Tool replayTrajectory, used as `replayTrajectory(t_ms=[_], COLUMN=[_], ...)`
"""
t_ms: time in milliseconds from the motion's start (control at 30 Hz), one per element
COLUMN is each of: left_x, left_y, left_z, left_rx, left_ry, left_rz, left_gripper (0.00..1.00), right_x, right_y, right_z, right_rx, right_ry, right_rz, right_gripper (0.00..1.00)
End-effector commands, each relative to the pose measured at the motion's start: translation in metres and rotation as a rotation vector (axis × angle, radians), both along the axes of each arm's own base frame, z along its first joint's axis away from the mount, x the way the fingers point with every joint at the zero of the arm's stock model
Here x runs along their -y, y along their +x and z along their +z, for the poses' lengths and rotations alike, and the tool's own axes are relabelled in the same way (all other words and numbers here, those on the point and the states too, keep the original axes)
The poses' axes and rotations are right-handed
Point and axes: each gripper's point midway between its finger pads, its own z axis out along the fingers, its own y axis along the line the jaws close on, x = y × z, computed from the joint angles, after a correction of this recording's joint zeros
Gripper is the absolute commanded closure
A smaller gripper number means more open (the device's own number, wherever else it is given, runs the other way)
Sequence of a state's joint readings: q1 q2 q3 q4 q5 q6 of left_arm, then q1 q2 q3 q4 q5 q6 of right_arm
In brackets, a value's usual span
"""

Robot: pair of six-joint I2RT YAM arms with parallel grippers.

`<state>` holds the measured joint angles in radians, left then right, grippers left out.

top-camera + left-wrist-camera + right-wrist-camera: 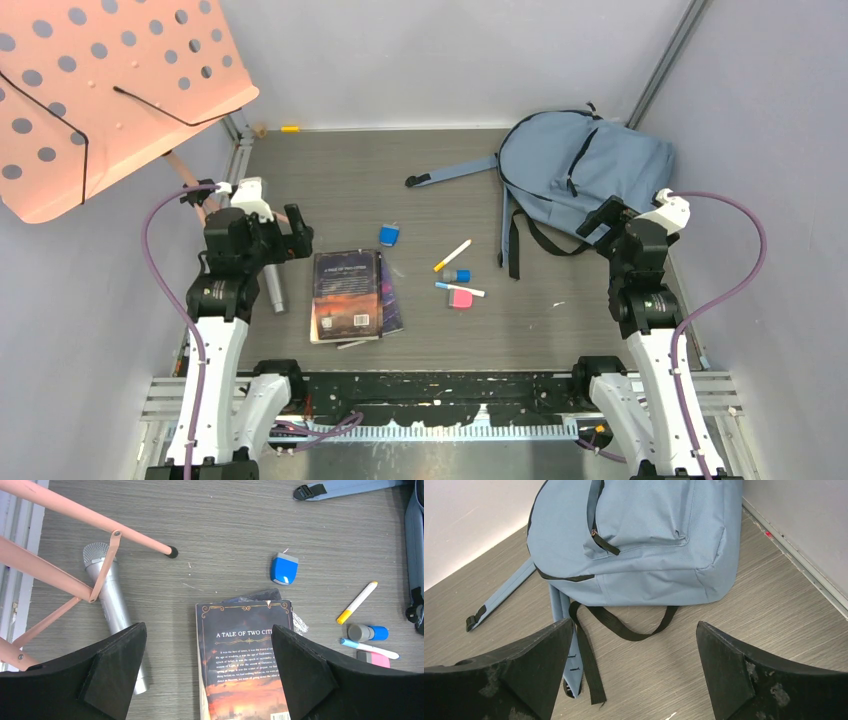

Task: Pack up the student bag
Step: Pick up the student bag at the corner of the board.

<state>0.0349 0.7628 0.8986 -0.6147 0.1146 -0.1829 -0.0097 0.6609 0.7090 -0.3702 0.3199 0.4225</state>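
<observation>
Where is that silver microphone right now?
In the left wrist view, the silver microphone lies on the left side of the table, just left of the book, its head under the legs of the pink stand.

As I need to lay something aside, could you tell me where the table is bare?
Bare: the far stretch between the stand and the strap, and the near patch between the pink eraser and the right arm. Crowded: from the books past the marker to the bag.
</observation>
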Motion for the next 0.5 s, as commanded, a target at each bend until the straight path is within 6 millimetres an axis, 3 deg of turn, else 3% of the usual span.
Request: replayTrajectory(t_ms=[0, 100, 267, 467], left_x=[0.000, -0.007, -0.044, -0.025], left_y=[0.002, -0.001, -0.017, -0.014], left_z=[0.008, 0.010, 0.012, 0.024], left_rx=[0.020, 0.021, 0.039, 0.093], left_ry=[-0.017, 0.001, 0.063, -0.014], left_rz=[0.012, 0.048, 0.262, 0.185], left_gripper=[0.01, 0.01, 0.02, 0.01], right_x=[-0.001, -0.004, -0.008, -0.013], right_y=[0.002, 0.003, 0.003, 0.011], right_z=[0.013, 0.010, 0.010, 0.004], right_rx=[0.042, 0.035, 0.026, -0.015], right_ry=[0.014, 0.021, 0.025, 0.023], right_rz=[0.002, 0.016, 0.042, 0.074], right_gripper=[0.00, 0.00, 0.00, 0.00])
